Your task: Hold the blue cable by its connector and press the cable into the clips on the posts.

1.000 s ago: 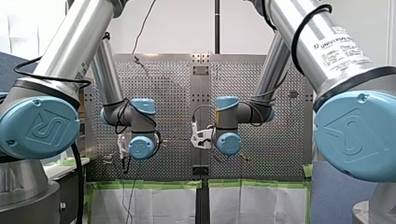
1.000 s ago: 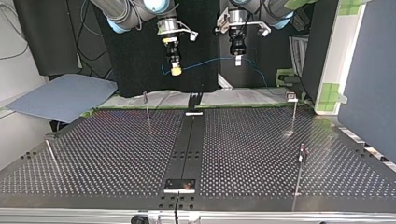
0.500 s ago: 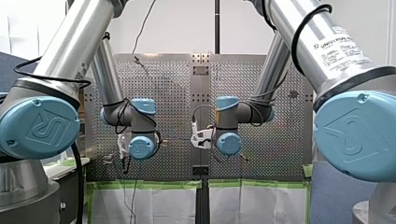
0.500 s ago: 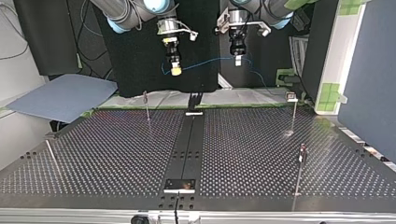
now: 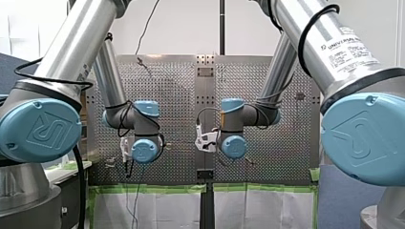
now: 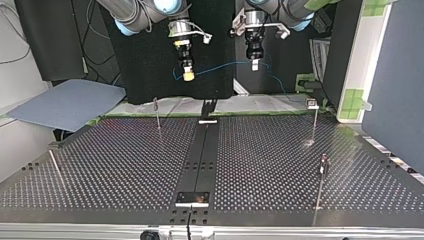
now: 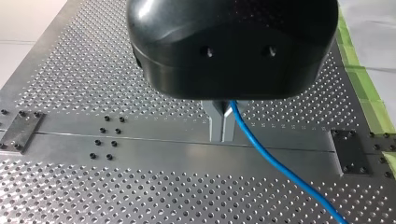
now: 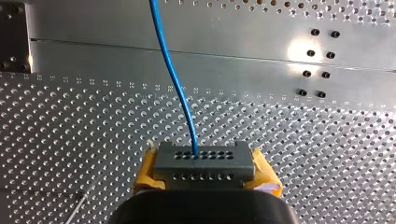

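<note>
In the top view both grippers hang high beyond the table's far edge, with the blue cable (image 6: 220, 67) slung between them. My right gripper (image 6: 188, 76), with yellow pads, is at that view's left. The right wrist view has my right gripper (image 8: 205, 171) shut on a dark grey connector (image 8: 204, 154), out of which the cable (image 8: 175, 79) runs. My left gripper (image 6: 255, 65) is at the top view's right. In the left wrist view its metal fingers (image 7: 223, 133) are shut on the cable (image 7: 280, 168), which trails away below.
Thin posts with clips stand on the perforated table: one far left (image 6: 157, 114), one far right (image 6: 315, 119), one near right (image 6: 322, 175). A leaning rod (image 6: 55, 167) is at the near left. A dark rail (image 6: 200, 155) runs down the middle. A blue-grey sheet (image 6: 65, 102) lies off the left side.
</note>
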Tool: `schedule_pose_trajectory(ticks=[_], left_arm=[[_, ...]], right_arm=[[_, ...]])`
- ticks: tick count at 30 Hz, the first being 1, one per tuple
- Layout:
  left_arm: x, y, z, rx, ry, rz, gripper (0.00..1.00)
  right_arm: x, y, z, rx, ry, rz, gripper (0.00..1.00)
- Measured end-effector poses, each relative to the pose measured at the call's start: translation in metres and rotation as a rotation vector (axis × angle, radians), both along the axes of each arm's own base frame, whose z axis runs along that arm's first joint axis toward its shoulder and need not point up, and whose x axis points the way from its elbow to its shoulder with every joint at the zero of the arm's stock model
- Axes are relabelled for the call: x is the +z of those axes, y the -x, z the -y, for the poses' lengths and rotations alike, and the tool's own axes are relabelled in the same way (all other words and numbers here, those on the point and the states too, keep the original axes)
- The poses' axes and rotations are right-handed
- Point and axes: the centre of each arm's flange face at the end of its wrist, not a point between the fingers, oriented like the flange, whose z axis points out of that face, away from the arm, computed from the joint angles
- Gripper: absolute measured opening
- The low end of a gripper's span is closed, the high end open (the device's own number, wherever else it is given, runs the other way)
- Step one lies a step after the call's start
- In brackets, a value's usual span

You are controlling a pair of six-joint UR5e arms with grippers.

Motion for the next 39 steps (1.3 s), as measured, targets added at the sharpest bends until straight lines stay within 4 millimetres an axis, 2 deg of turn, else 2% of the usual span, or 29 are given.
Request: schedule_pose_trajectory(ticks=[34,39], left_arm=[[0.000,0.000,0.000,0.000,0.000,0.000,0.00],[-0.012,0.004,-0.009,-0.001,-0.048,-0.049,0.00]], right_arm=[[0.001,-0.001,0.000,0.003,0.002,0.002,0.00],[-0.008,0.001,-0.004,-0.006,-0.016,0.002,0.00]])
